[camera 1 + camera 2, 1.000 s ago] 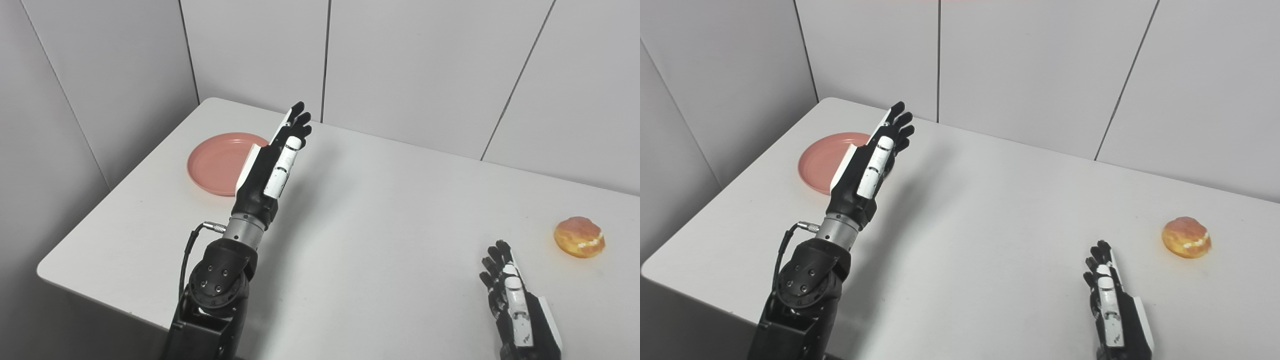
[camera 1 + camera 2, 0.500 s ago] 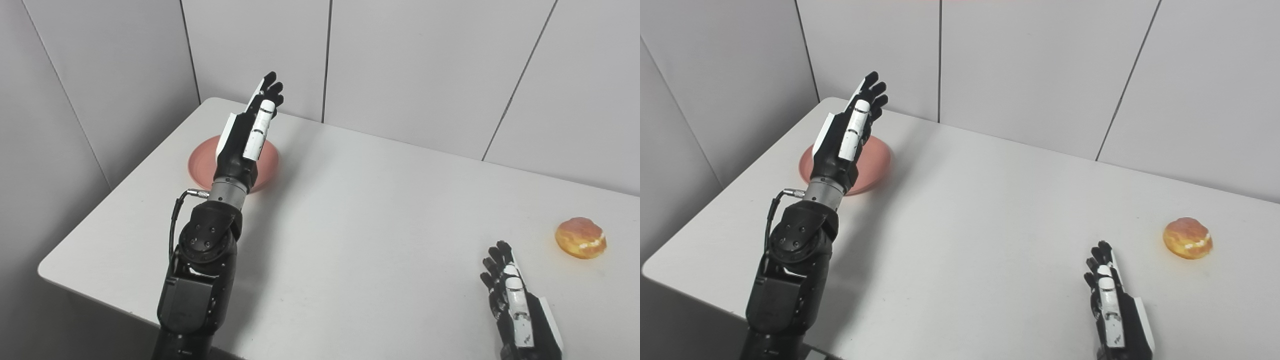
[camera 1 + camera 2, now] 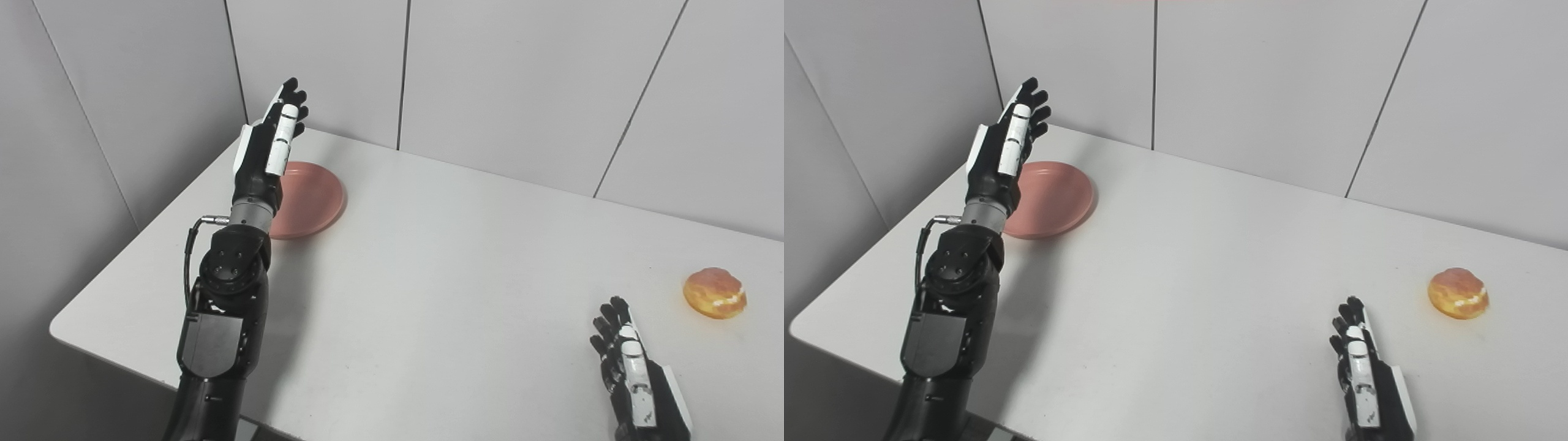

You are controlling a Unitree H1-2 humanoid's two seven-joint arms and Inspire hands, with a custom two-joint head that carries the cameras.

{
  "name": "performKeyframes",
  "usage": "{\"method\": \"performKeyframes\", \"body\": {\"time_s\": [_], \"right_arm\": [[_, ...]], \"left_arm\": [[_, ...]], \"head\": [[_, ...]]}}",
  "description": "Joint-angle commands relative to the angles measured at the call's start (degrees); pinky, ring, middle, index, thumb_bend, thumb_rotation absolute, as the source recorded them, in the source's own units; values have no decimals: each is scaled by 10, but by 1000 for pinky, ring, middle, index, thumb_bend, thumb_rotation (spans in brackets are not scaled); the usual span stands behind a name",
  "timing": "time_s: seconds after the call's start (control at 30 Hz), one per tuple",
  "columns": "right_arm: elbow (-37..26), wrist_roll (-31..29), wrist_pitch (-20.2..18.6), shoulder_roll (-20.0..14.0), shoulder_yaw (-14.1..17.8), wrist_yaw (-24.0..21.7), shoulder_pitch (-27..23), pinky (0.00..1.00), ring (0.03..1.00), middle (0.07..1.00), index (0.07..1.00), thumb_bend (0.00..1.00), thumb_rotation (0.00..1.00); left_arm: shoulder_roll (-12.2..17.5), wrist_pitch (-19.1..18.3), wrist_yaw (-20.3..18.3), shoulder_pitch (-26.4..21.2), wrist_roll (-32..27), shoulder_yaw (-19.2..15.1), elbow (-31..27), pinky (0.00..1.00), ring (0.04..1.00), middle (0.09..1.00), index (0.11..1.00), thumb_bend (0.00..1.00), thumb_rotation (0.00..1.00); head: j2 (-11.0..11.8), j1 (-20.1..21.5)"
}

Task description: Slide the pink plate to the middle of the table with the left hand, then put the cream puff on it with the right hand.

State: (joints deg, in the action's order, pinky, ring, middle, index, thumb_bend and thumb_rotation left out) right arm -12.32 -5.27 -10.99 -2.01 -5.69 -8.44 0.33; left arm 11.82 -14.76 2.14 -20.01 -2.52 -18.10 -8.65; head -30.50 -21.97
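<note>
White table (image 3: 441,275) lies bare at its middle, so neither step is done yet. Nearest you, your right hand (image 3: 637,380) rests empty, fingers straight and loosely spread, the cream puff (image 3: 715,293) just beyond it. Farther off, your left hand (image 3: 269,147) hovers flat and empty above the pink plate's (image 3: 312,199) left edge, in the far-left corner.

On the white bench (image 3: 1200,275) the pink plate (image 3: 1053,199) lies near the far left corner, its left part hidden behind the left hand (image 3: 1001,153), which is raised with fingers stretched out and holds nothing. The cream puff (image 3: 1458,293) sits by the right edge, well apart from the plate. The right hand (image 3: 1363,367) rests low at the near right, fingers extended and empty, short of the puff
</note>
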Motion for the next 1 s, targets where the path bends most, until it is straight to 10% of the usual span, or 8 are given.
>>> {"method": "performKeyframes", "body": {"time_s": [0.0, 0.97], "right_arm": [[-21, -9, -2, 1, 0, -5, -12, 1000, 1000, 1000, 1000, 180, 1000], [-25, -12, -5, -2, 2, -4, -11, 1000, 1000, 1000, 1000, 172, 1000]], "left_arm": [[17, 23, 7, -35, -15, -11, -1, 922, 926, 944, 925, 509, 1000], [103, 16, 13, -63, -81, -49, 116, 918, 931, 937, 912, 476, 1000]], "head": [[0, -1], [-7, -5]]}}
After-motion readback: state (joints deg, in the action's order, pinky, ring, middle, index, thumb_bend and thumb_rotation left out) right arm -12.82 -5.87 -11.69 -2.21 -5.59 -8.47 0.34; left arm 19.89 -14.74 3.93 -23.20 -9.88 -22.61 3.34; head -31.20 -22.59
